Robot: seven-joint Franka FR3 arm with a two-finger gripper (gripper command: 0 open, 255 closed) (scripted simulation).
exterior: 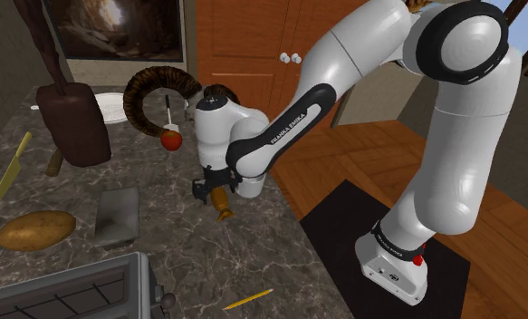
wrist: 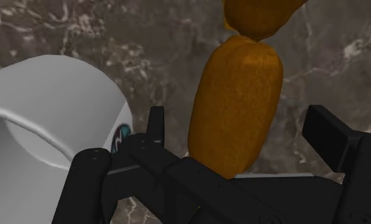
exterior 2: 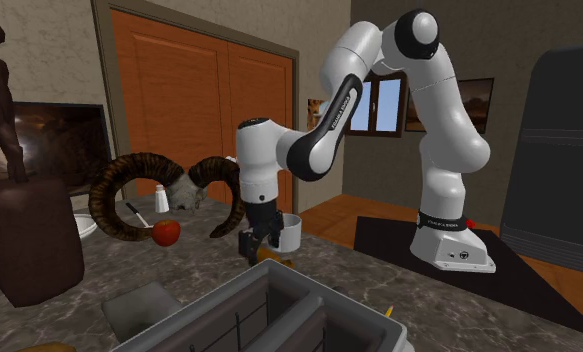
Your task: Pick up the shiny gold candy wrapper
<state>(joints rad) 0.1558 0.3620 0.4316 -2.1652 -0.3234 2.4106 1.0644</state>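
Black two-finger hand hangs low over the dark stone worktop, fingers wide apart. The long gold-orange candy wrapper lies between them, not touched. A white cup stands just beside.

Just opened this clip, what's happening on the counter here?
The white Franka arm has its black gripper down at the dark marble counter, straddling an orange-gold candy wrapper lying there. The fingers stand apart on either side of the wrapper and do not appear to touch it, so it is not gripped yet. A white mug sits close beside the gripper.
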